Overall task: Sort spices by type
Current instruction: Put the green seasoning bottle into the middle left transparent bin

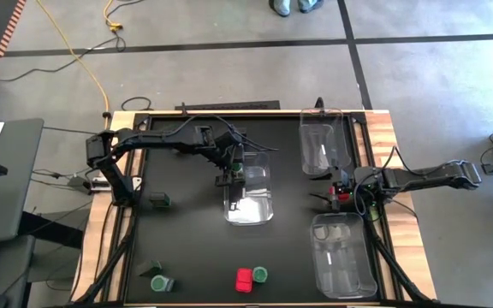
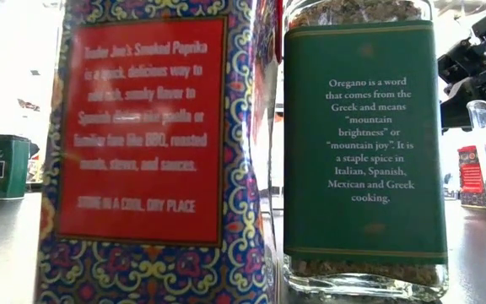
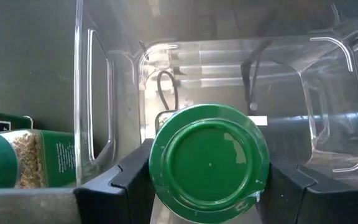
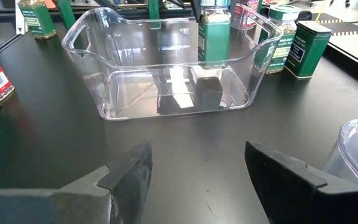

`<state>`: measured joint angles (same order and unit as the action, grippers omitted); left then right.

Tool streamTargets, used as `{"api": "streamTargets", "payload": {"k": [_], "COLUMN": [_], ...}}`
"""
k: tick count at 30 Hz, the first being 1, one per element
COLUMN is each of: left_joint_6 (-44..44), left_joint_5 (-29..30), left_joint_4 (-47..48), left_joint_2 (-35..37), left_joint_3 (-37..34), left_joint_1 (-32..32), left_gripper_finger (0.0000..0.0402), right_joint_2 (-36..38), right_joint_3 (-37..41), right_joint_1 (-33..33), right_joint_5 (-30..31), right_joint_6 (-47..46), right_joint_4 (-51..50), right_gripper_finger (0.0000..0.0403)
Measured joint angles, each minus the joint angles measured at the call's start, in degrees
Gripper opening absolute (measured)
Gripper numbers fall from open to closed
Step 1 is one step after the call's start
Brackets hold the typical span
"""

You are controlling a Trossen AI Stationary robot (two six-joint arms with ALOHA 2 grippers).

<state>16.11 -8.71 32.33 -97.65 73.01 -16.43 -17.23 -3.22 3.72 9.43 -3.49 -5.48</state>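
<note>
The left gripper [image 1: 236, 171] held a green-topped jar [image 3: 209, 163] upright between its jaws, lid up, directly over the middle clear bin [image 1: 259, 210]. Farther right, the right gripper [image 1: 342, 190] waited with jaws apart and empty, near a red box [image 1: 335, 193].

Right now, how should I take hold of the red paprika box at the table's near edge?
Come straight down on the red paprika box and close the fingers on its flat sides that face away from the oregano jar; it stands upright with that jar touching one side.
</note>
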Motion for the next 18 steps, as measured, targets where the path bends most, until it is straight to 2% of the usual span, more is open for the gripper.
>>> {"api": "streamTargets", "payload": {"k": [18], "left_joint_6": [2.29], "left_joint_5": [0.07], "left_joint_4": [2.11], "left_joint_2": [0.0], "left_joint_3": [0.0], "left_joint_1": [0.13], "left_gripper_finger": [0.021], "right_joint_2": [0.0], "right_joint_3": [0.0], "right_joint_1": [-0.01], "right_joint_5": [0.0], "right_joint_6": [0.0], "right_joint_4": [-0.02], "right_gripper_finger": [0.0286]}}
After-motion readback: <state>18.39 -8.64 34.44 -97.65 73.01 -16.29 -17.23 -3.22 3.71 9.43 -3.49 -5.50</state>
